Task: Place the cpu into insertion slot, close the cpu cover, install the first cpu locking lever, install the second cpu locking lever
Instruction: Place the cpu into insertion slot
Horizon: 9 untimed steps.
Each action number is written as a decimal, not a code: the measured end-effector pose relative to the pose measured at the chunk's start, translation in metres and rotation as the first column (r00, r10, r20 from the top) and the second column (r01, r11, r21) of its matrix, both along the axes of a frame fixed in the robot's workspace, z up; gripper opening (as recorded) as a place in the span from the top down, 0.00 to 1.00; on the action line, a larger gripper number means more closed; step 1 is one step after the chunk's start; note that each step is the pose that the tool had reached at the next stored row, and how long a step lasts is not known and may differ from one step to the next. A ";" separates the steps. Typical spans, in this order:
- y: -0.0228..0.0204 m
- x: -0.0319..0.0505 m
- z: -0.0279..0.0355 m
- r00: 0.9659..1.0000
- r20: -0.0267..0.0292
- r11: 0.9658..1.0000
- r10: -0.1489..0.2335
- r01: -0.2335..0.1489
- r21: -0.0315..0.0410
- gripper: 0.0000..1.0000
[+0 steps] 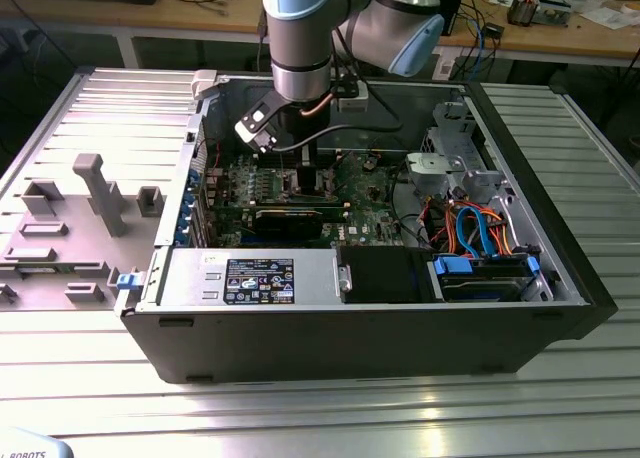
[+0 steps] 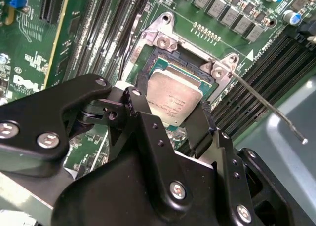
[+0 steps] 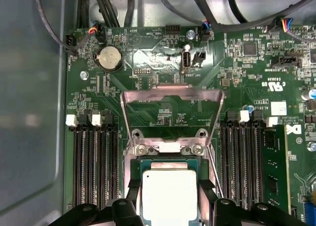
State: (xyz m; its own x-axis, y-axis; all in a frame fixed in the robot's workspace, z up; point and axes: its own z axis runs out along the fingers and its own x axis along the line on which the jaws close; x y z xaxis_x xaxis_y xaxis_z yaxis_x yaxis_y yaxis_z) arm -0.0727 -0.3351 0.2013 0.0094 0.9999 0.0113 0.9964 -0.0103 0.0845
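The ribbed grey metal worktop (image 1: 330,408) is carrying an open black computer case (image 1: 350,343), its walls standing up around the green motherboard (image 1: 370,213), so the arm is reaching in from above. Against the near wall a silver metal box (image 1: 190,278) is wearing a black-and-white printed label (image 1: 260,280), too small to read. In the first wrist view long black memory slots (image 3: 94,162) are running close along both sides of the square, metal-rimmed insertion slot (image 3: 168,148), leaving little room beside the fingers (image 3: 132,199), and a white sticker (image 3: 278,108) is sitting on the board. The black two-fingered hand (image 2: 172,112) is hanging over the insertion slot, narrowly parted and pressing against two opposite edges of the small flat silver-grey cpu (image 3: 169,199), gripping it. The cpu is lying between the fingertips, inside the slot's rim; whether it is fully seated I cannot tell. Beyond it the thin silver cpu cover (image 3: 170,93) is standing swung open, and a thin metal lever rod (image 2: 266,105) is sticking out free beside the insertion slot
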 end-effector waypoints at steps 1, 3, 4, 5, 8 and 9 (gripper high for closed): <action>0.0000 0.0000 -0.0002 1.000 0.000 1.000 0.000 0.000 0.000 0.45; 0.0001 -0.0001 -0.0002 1.000 0.000 1.000 0.000 0.000 0.000 0.45; 0.0001 -0.0001 -0.0003 1.000 0.000 1.000 0.000 0.000 0.000 0.45; 0.0001 -0.0001 -0.0003 1.000 0.000 1.000 0.000 0.000 0.000 0.45; 0.0001 -0.0001 -0.0010 1.000 0.000 1.000 0.003 -0.003 0.000 0.45; 0.0001 -0.0001 -0.0012 1.000 0.000 1.000 0.004 -0.004 0.000 0.45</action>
State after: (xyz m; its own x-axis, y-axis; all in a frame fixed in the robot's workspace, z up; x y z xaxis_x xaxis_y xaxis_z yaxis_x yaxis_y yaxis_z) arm -0.0728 -0.3350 0.2001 0.0053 0.9999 0.0116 0.9964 -0.0063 0.0845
